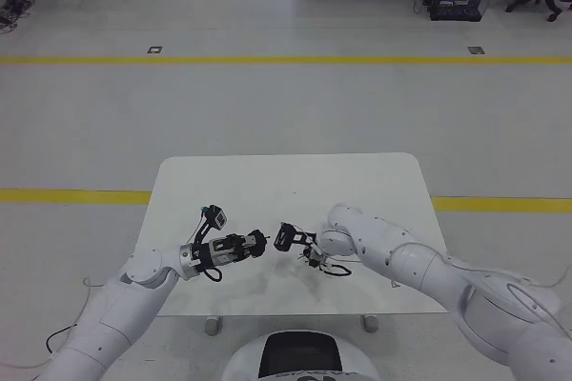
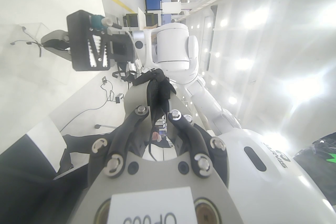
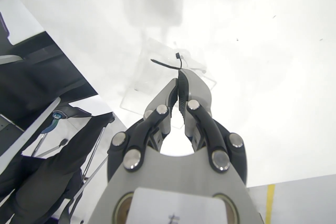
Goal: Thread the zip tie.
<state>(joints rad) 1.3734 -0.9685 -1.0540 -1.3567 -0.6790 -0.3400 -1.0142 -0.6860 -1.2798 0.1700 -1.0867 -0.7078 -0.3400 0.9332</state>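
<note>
The right gripper is clamped tight on the black zip tie, pinching it at a bend over a clear plastic sheet on the white table. Both ends stick out free and apart, the small head one way and the pointed tail another, so no threading looks done yet. The left gripper hangs near, closed; whether it pinches anything I cannot tell. Still left, by my judgement: bringing tail to head and pushing it through.
</note>
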